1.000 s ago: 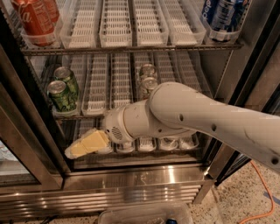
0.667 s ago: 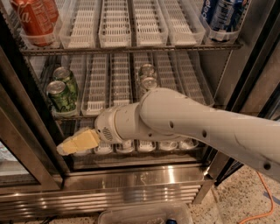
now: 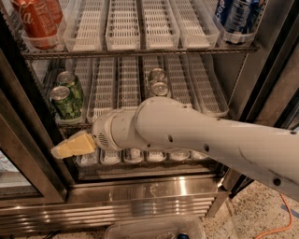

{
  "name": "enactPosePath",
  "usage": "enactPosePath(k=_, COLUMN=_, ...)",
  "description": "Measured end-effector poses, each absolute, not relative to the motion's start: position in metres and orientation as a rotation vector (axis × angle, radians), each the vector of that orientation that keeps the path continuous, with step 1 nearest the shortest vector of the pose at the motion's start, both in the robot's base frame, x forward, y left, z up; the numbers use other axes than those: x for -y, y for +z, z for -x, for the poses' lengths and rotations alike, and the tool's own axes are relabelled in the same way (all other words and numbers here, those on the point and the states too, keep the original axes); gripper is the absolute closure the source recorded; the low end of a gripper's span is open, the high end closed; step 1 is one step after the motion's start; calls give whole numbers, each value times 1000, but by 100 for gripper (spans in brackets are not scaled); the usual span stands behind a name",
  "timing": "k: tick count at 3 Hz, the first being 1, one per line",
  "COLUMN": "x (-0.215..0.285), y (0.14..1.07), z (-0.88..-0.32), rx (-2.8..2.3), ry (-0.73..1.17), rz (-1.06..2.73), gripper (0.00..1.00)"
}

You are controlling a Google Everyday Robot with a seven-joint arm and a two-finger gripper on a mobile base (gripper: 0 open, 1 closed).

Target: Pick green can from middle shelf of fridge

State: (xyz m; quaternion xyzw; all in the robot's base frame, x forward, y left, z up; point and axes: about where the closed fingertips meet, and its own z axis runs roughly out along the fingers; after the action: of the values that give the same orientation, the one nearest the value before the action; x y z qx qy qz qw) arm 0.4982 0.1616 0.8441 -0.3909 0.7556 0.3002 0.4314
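Two green cans stand one behind the other at the left end of the middle shelf [image 3: 129, 88], the front one [image 3: 64, 101] and the rear one [image 3: 71, 82]. Both are upright with silver tops. My gripper [image 3: 70, 146], pale yellow at the tip of the white arm [image 3: 196, 135], is below and in front of the front green can, near the shelf's front edge, apart from it and holding nothing. The fridge [image 3: 140, 198] is open, its steel base panel below.
Red cola cans [image 3: 35, 18] are on the top shelf at left, blue cans [image 3: 239, 13] at right. Two pale cans [image 3: 159, 84] stand mid-shelf behind my arm. Slatted bins line the bottom shelf. A dark door frame [image 3: 28, 140] is left of the gripper. A clear plastic bin [image 3: 154, 228] lies on the floor.
My arm has swung left and a little up, bringing the gripper from under the left part of the shelf to just below the green cans. The cans have not moved.
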Motion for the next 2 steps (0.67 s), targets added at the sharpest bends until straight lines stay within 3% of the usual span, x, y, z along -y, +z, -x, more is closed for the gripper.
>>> enactPosePath(k=2, x=-179, y=840, z=-512, rx=-1845, ry=777, rz=846, gripper=0)
